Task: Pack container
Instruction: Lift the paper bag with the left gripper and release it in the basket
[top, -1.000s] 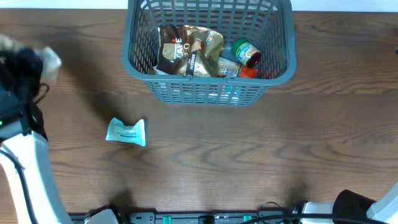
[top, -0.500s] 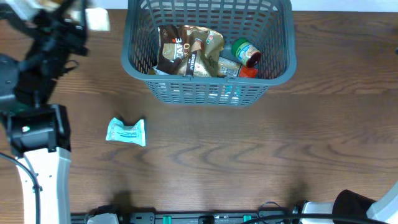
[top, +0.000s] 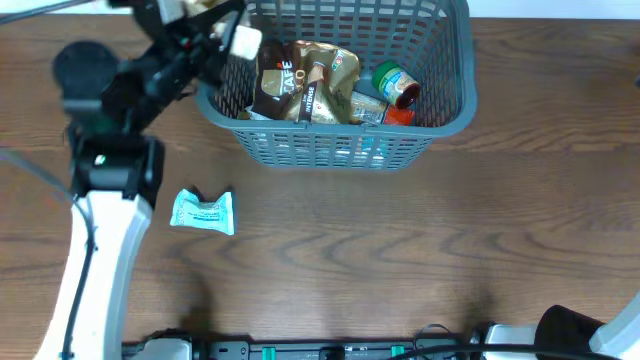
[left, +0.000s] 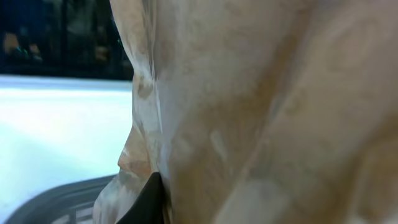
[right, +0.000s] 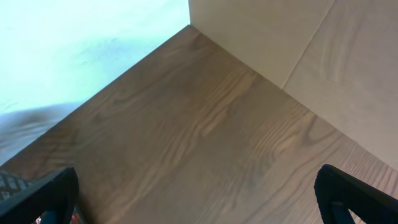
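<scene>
The dark grey slotted basket (top: 440, 110) stands at the back middle of the table. It holds a brown coffee bag (top: 300, 80), a green-lidded jar (top: 393, 82) and other packets. My left gripper (top: 215, 30) is shut on a pale beige packet (top: 243, 41) and holds it over the basket's left rim. That packet fills the left wrist view (left: 261, 112), with a bit of basket rim (left: 56, 202) below. A light teal packet (top: 203, 212) lies on the table in front of the basket. My right gripper (right: 199, 199) is open and empty over bare table.
The table is dark wood. My left arm (top: 100, 220) stretches up the left side. The right arm's base (top: 585, 335) sits at the front right corner. A pale wall panel (right: 298, 50) shows in the right wrist view.
My left gripper has swung from the far left to the right with the beige packet, reaching the basket's left rim. The teal packet and right arm have not moved.
</scene>
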